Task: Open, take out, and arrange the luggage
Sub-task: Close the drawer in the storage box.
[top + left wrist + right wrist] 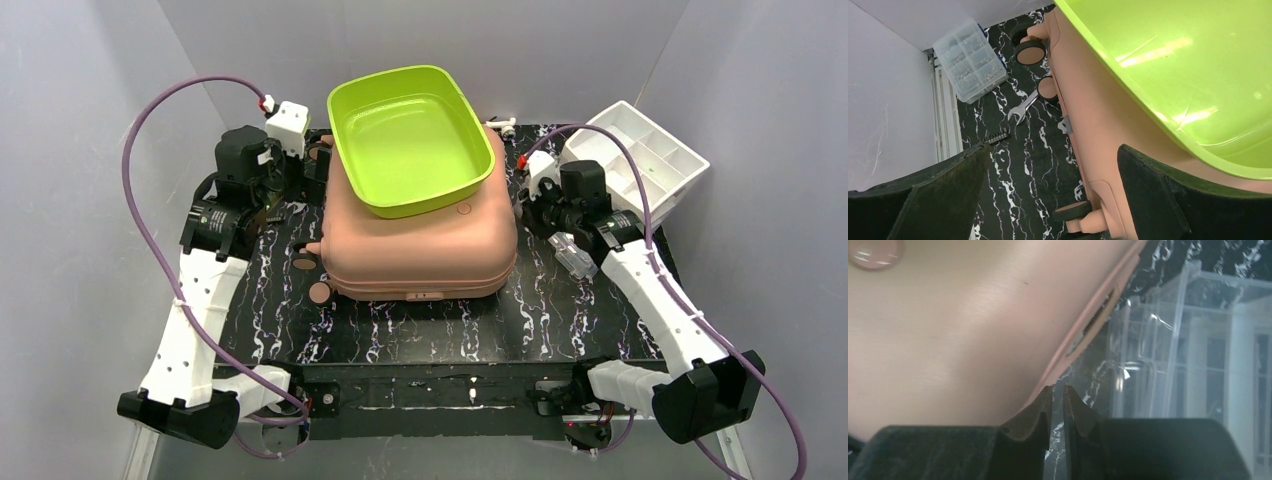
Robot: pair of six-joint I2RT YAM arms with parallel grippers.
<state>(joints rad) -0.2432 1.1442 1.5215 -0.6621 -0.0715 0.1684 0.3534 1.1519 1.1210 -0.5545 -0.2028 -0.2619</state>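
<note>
Bright even light; blurry right wrist view.

- Lime-green tray (410,135), tilted, towards the back of the black marbled desk (430,330).
- White divided organizer (640,160) at the far right corner.
- Clear compartment box (969,60), with a wrench (1023,106) near it.

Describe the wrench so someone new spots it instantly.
Find the big pink suitcase; on the black marbled table along its wheeled side lies a small wrench. Unlike the clear compartment box and dark strip nearby, it is bare silver metal, open-ended.
</note>
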